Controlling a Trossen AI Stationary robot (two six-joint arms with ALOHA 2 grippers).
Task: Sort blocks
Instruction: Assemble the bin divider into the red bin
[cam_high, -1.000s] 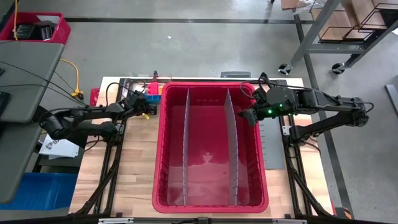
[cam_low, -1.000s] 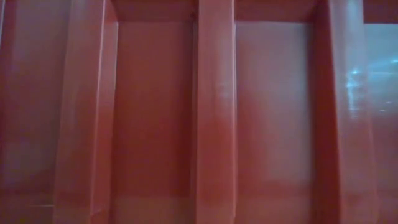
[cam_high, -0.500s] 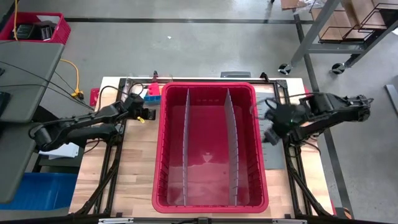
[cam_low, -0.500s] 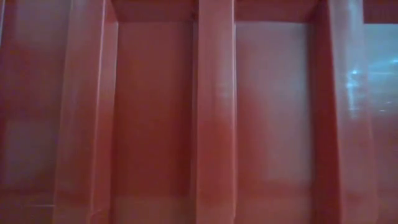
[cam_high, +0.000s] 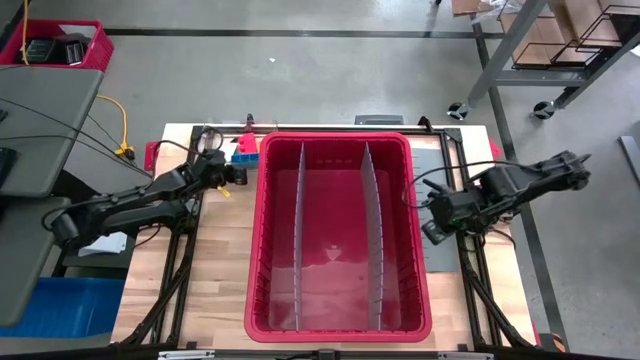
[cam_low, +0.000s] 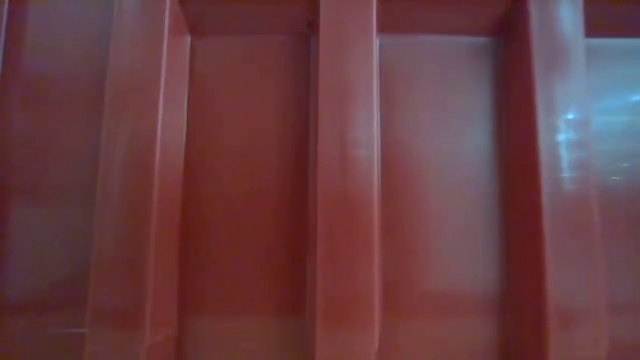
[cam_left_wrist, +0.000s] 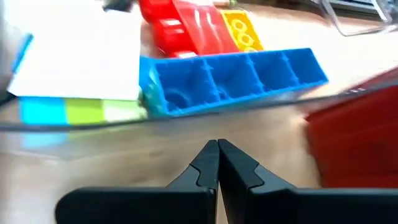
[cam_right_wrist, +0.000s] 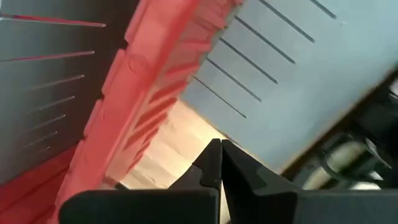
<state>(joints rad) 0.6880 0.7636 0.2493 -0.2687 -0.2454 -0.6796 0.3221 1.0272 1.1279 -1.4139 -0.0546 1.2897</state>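
Left gripper (cam_left_wrist: 217, 163), jaws closed and empty, sits left of the red bin (cam_high: 255, 235) at its far-left corner. The blocks (cam_high: 245, 151) lie just beyond its tips by that corner. The long blue block (cam_left_wrist: 239, 78) lies on its side, hollow underside toward the jaws, long axis crosswise to them. Red block (cam_left_wrist: 180, 28) and yellow block (cam_left_wrist: 242, 30) sit behind it. Left arm clearly nearer. Right gripper (cam_right_wrist: 221, 163), closed, empty, moves right of the bin over a grey divider sheet (cam_high: 438, 255).
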